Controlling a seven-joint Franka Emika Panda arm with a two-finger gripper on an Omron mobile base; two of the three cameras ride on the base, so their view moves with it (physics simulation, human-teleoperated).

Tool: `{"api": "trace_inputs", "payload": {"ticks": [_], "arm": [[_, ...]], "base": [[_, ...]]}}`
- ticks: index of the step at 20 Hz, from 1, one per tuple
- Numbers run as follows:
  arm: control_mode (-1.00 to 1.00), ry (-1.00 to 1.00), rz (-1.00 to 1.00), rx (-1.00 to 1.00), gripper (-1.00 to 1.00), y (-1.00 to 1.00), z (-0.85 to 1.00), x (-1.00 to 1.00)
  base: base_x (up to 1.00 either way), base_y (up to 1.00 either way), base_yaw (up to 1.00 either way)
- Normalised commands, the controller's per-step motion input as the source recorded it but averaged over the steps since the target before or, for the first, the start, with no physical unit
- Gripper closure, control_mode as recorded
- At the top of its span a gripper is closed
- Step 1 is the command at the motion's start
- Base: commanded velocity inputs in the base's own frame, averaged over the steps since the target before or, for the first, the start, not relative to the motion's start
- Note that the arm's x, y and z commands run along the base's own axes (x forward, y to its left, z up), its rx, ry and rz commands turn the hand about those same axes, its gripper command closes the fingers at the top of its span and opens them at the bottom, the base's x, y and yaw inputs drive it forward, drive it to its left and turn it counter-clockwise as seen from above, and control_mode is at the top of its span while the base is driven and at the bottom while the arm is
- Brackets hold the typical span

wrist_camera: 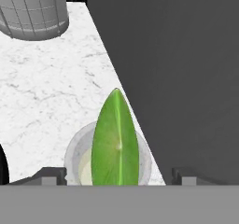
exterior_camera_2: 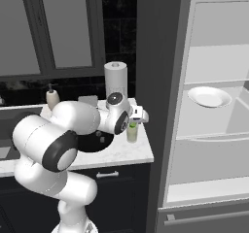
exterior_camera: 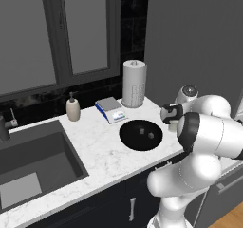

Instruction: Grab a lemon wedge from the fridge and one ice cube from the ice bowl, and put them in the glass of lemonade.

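Lemon wedge (wrist_camera: 115, 141) seen from the hand camera: a green, pointed leaf shape with a pale line down its middle, tip pointing away, hanging directly over the glass of lemonade (wrist_camera: 77, 153). Glass round-rimmed and clear, pale yellow-green liquid inside, standing on the white marble counter (wrist_camera: 51, 87) just beside the grey side wall of the fridge (wrist_camera: 177, 69). Gripper (wrist_camera: 115, 181) over the glass with fingers spread wide apart at the bottom corners of the hand view, not touching the wedge; released, nothing grasped. In the right base view, gripper (exterior_camera_2: 138, 114) just above the glass (exterior_camera_2: 132, 132) at the counter's end. Fridge (exterior_camera_2: 214, 130) open, pale shelves showing, a white plate (exterior_camera_2: 209, 97) on one. Black ice bowl (exterior_camera: 141, 135) near the glass, small cubes inside. Paper-towel roll (exterior_camera: 134, 83) behind the bowl; soap bottle (exterior_camera: 73, 108) well left.
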Motion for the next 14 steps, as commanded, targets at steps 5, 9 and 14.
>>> {"api": "trace_inputs", "payload": {"ticks": [5, 9, 14], "arm": [[-1.0, -0.03, 0.0, 0.0, -1.0, 0.0, 0.07, -0.02], [-1.0, 0.0, 0.0, 0.0, -1.0, 0.0, 0.25, 0.0], [-1.0, 0.0, 0.0, 0.02, -1.0, 0.0, 0.33, 0.0]], "base": [[0.0, 0.0, 0.0], [0.0, 0.0, 0.0], [0.0, 0.0, 0.0]]}}
